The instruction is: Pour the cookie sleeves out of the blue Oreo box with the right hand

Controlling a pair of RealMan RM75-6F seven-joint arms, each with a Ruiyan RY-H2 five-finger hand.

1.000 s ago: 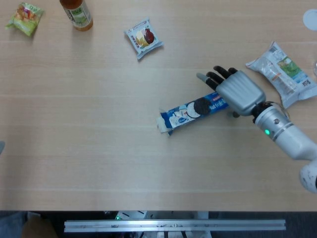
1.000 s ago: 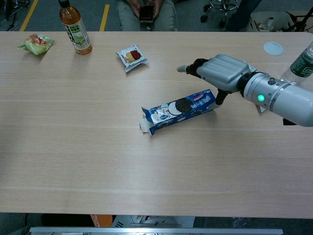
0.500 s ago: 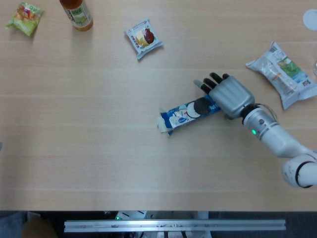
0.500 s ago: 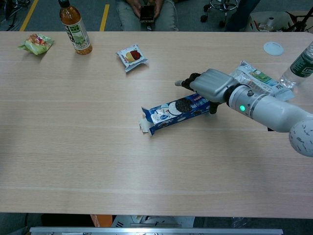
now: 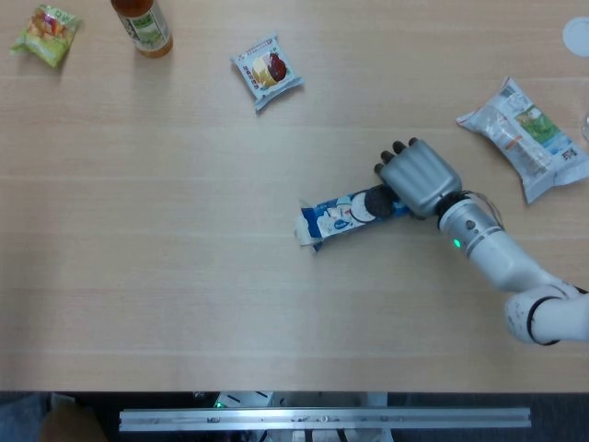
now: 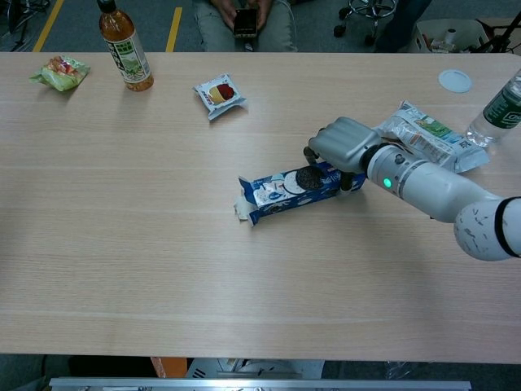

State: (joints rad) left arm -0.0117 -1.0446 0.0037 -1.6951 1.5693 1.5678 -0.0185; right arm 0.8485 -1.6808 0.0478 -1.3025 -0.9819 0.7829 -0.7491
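The blue Oreo box [image 5: 339,215] [image 6: 283,190] lies flat on the wooden table, its torn-open flap end pointing left. My right hand [image 5: 419,177] [image 6: 340,143] sits over the box's right end, fingers curled down over the far side and thumb at the near side, gripping it. The box still rests on the table. No cookie sleeves show outside the box. My left hand appears in neither view.
A crinkled white-and-green bag [image 5: 526,136] [image 6: 423,133] lies just right of my right hand. A small snack packet [image 5: 267,72] [image 6: 218,93], a tea bottle [image 5: 143,26] [image 6: 126,50] and a green packet [image 5: 46,34] [image 6: 61,72] stand far left. A water bottle [image 6: 505,102] and white lid [image 6: 454,80] are far right.
My right hand came down onto the box's right end and its fingers curled around it. The box shifted slightly to the right.
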